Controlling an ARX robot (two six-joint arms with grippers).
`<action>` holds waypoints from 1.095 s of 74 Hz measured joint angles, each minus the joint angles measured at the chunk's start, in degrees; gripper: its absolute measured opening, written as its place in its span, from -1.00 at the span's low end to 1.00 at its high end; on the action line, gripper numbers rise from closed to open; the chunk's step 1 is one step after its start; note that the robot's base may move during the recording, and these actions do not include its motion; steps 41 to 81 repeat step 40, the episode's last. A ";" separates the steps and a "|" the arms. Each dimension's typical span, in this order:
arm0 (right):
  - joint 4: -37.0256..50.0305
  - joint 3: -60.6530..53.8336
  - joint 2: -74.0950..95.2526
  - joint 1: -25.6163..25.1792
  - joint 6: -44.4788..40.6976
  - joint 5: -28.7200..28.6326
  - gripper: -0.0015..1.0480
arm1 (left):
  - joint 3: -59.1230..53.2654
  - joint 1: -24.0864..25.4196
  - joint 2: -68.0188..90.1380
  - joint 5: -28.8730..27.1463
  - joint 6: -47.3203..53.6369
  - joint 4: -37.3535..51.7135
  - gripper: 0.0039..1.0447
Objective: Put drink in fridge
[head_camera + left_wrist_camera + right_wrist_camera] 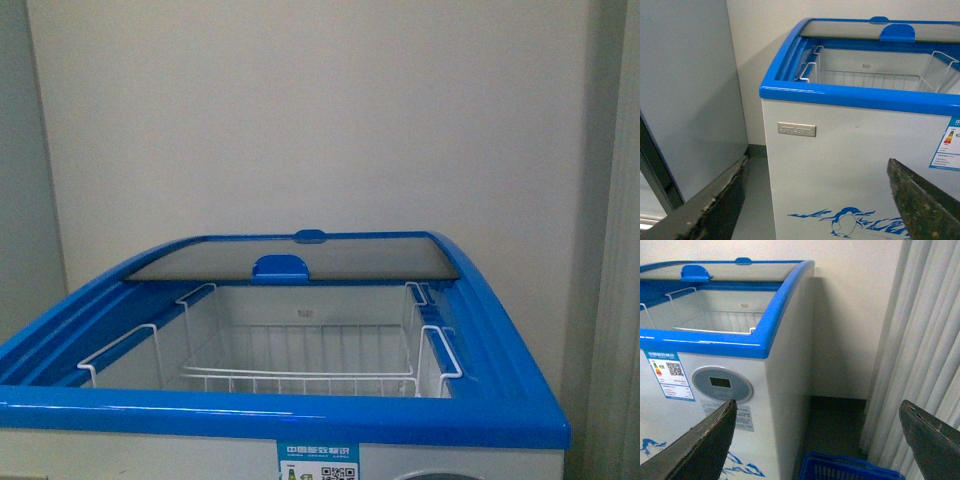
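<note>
The fridge (pixel 300 412) is a white chest freezer with a blue rim, right in front of me. Its curved glass lid (pixel 300 256) is slid to the back, so the top stands open. A white wire basket (pixel 300 360) hangs inside and looks empty. The fridge also shows in the left wrist view (pixel 840 165) with its penguin picture (pixel 845 222), and in the right wrist view (pixel 715 345). My left gripper (pixel 815 205) is open and empty in front of the fridge's front wall. My right gripper (pixel 817 440) is open and empty by its right corner. No drink is in view.
A tall grey-white cabinet (pixel 685 95) stands left of the fridge with a narrow floor gap between. A blue plastic basket (pixel 850 470) sits on the floor right of the fridge. A pale curtain (pixel 920 340) hangs at the right. A wall is behind.
</note>
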 joint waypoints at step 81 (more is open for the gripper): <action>0.00 0.00 0.00 0.00 0.00 0.00 0.85 | 0.00 0.00 0.00 0.00 -0.02 0.00 0.85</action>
